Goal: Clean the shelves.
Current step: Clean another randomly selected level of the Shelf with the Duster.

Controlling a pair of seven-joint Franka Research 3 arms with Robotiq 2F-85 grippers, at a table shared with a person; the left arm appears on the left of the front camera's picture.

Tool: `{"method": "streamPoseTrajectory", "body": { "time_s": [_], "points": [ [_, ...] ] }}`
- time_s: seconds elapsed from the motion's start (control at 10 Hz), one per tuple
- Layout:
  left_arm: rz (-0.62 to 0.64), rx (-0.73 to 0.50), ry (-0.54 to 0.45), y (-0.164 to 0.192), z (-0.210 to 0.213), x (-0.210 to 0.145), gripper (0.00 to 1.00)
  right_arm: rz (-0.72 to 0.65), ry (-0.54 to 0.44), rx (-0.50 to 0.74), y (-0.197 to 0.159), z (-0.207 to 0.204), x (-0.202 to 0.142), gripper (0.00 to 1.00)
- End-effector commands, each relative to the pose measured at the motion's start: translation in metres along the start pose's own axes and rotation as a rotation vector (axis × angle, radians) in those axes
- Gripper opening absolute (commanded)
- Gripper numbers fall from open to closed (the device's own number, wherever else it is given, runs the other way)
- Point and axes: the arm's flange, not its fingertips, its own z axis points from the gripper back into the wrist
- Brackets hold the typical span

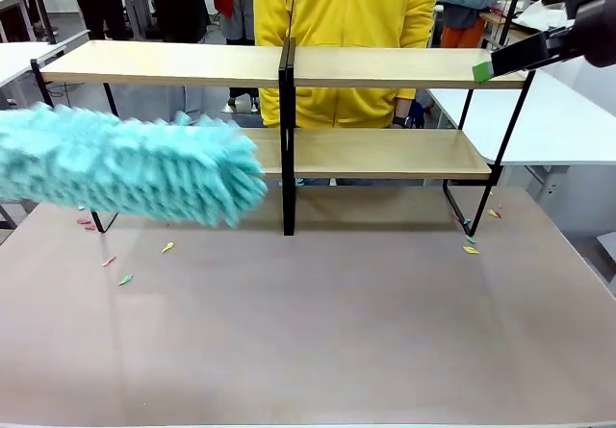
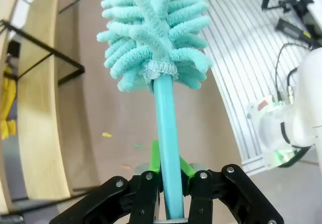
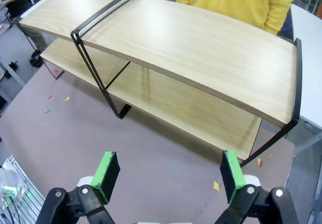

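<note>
The shelves point(image 1: 385, 66) are two long light-wood boards on a thin black frame with a black centre post; they also appear in the right wrist view as shelves point(image 3: 191, 48). A fluffy turquoise duster point(image 1: 125, 166) hangs in front of the left half of the lower board, above the table. In the left wrist view my left gripper point(image 2: 170, 177) is shut on the duster's turquoise handle point(image 2: 166, 133), with the duster head point(image 2: 153, 32) pointing away. My right gripper point(image 1: 483, 70) hovers high by the right end of the top board. It stands open and empty, as the right wrist view of the right gripper point(image 3: 169, 176) shows.
A person in a yellow top point(image 1: 342, 14) stands close behind the shelves. Small coloured scraps point(image 1: 167, 247) lie on the brown table point(image 1: 337, 332) at the left, and more scraps point(image 1: 470, 249) by the right foot of the frame. White tables point(image 1: 563, 125) flank the sides.
</note>
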Motion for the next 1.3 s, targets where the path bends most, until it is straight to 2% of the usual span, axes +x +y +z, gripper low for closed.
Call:
{"method": "streamPoseTrajectory", "body": {
  "time_s": [0.0,0.1,0.2,0.3,1.2],
  "points": [
    [0.065,0.073,-0.141,-0.003,0.009,-0.029,0.0,0.0,-0.002,0.0,-0.001,0.0,0.001,1.0],
    [0.103,0.122,-0.199,-0.006,0.007,-0.049,0.0,0.0,-0.002,0.0,-0.001,0.0,0.001,1.0],
    [0.178,0.136,-0.153,0.0,-0.003,-0.063,0.0,0.0,-0.002,0.0,-0.001,0.0,0.001,1.0],
    [0.094,0.074,-0.114,-0.016,0.015,-0.041,0.0,0.0,-0.002,0.0,-0.001,0.0,0.001,1.0],
    [0.094,0.074,-0.114,-0.016,0.015,-0.041,0.0,0.0,-0.002,0.0,-0.001,0.0,0.001,1.0]
  ]
}}
